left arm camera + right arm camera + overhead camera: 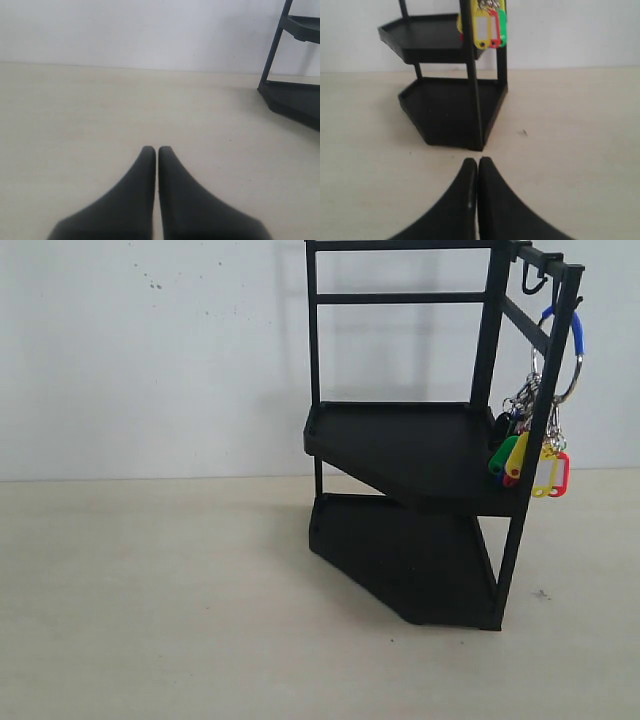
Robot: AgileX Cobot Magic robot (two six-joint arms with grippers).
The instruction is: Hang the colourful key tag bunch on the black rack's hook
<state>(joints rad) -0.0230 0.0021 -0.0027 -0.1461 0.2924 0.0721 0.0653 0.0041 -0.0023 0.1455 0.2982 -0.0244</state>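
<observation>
The black rack (420, 440) stands right of centre in the exterior view. From a hook (572, 306) at its top right corner hangs the colourful key tag bunch (540, 455) by its blue-coated loop (579, 340); a second hook (533, 282) beside it is bare. No gripper shows in the exterior view. My left gripper (157, 150) is shut and empty above the bare table, with the rack (292, 95) far off to one side. My right gripper (477, 161) is shut and empty, a short way from the rack's base (455, 112); the tags (487, 27) hang above.
A pale table (150, 610) carries the rack, with a white wall (150, 350) behind. A small dark speck (543, 592) lies on the table beside the rack's base.
</observation>
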